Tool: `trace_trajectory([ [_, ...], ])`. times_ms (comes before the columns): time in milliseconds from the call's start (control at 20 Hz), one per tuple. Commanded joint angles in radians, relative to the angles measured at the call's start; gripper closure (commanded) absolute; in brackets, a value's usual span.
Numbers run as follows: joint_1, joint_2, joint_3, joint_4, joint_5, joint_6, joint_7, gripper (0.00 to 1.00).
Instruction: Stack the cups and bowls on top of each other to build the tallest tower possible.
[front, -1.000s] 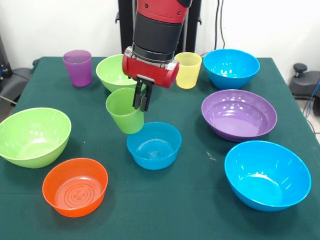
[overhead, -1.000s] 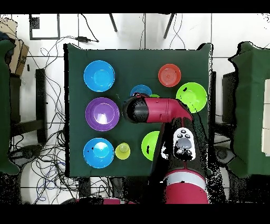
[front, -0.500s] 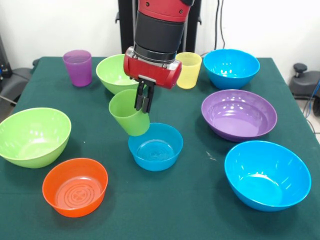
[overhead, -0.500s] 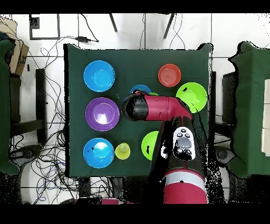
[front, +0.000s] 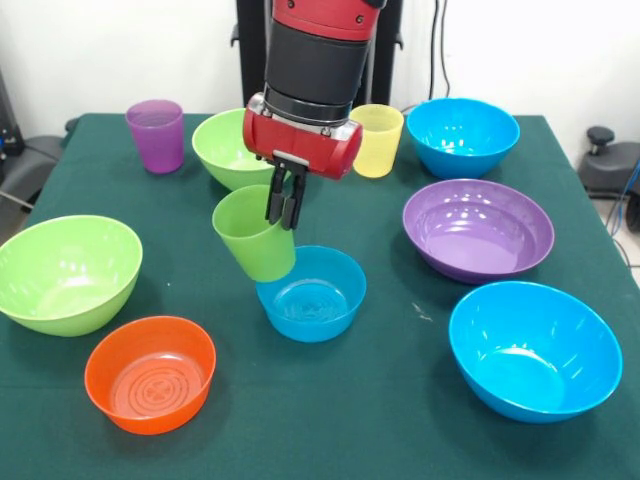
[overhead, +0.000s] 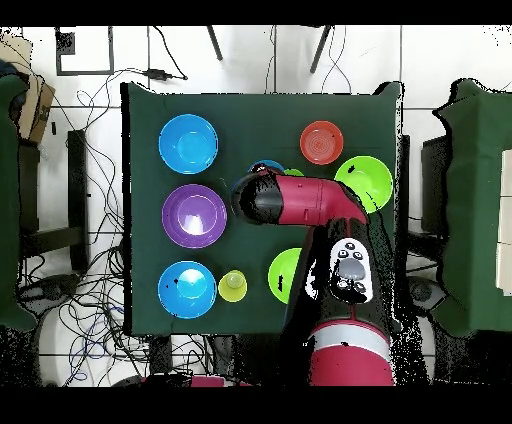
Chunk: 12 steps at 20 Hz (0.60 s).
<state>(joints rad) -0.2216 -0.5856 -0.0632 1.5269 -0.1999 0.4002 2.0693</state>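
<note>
Green cup (front: 254, 237), tilted, hangs in the gripper (front: 284, 205), whose fingers (front: 280, 193) are closed on its rim, one inside and one outside. From the front its base sits just above the far-left edge of the small blue bowl (front: 311, 293). Nothing is stacked yet; every other bowl and cup stands apart on the table (front: 380, 400).

From overhead, the arm (overhead: 300, 203) covers the cup and most of that bowl.

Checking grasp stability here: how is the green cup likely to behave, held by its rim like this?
The green cup hangs tilted from the gripper, so it probably pivots easily. Thin glossy plastic: likely light and slippery. Narrow base, so possibly tippy in the small blue bowl.
</note>
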Motion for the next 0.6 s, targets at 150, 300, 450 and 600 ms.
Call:
trace_trajectory([
  [150, 0.048, 0.000, 0.028, -0.067, 0.027, 0.096, 0.087, 1.00],
  [300, 0.062, 0.004, 0.018, -0.076, 0.032, 0.101, 0.095, 1.00],
  [450, 0.077, 0.010, 0.009, -0.078, 0.041, 0.100, 0.105, 1.00],
  [600, 0.092, 0.015, 0.000, -0.080, 0.053, 0.101, 0.110, 1.00],
])
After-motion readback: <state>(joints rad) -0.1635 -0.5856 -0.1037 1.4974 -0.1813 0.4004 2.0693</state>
